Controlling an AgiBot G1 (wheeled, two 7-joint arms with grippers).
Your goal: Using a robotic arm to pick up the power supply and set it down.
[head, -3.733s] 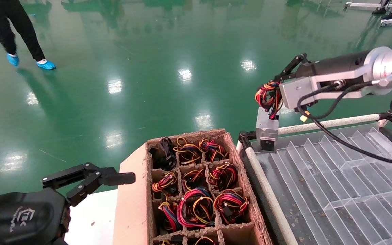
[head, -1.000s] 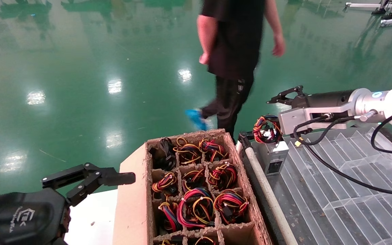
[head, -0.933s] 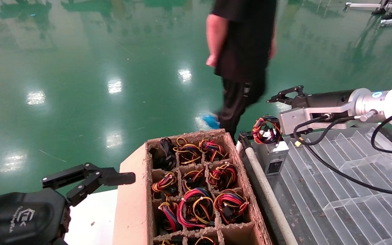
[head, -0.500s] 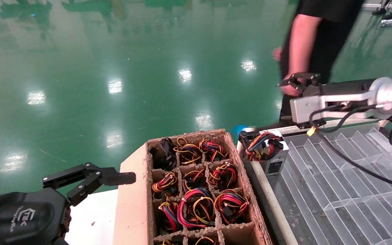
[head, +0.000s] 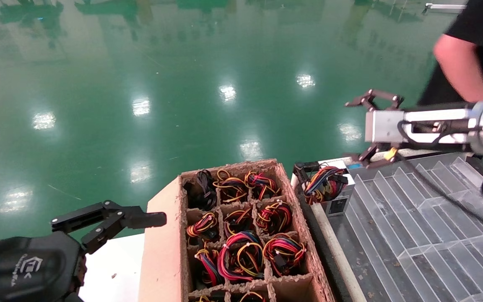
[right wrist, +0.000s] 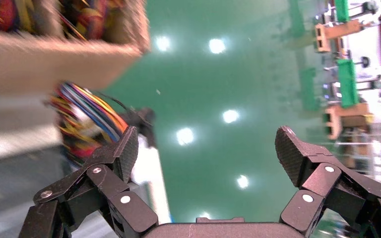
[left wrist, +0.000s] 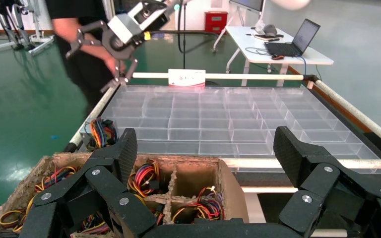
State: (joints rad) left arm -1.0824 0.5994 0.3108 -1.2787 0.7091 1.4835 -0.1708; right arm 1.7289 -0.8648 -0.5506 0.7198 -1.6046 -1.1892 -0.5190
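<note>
The power supply (head: pixel 334 193) is a small silver box with a bundle of red, yellow and black wires on top. It rests on the far left corner of the clear divided tray (head: pixel 413 226). My right gripper (head: pixel 359 129) hangs open above and slightly right of it, apart from it, with nothing between its fingers. The right wrist view shows the same open gripper (right wrist: pixel 207 148) over green floor, the power supply's wires (right wrist: pixel 87 124) off to one side. My left gripper (head: pixel 111 220) is parked open at the lower left, beside the cardboard box (head: pixel 162 251).
The cardboard box has several cells filled with coloured wire bundles (head: pixel 241 256). A white-padded rail (head: pixel 329 235) edges the tray. A person in black (head: pixel 472 63) stands just behind my right arm. Green floor lies beyond.
My right gripper lowered the power supply onto the tray corner, opened, then rose and drew back to the right. The person walked from the left across to the right.
</note>
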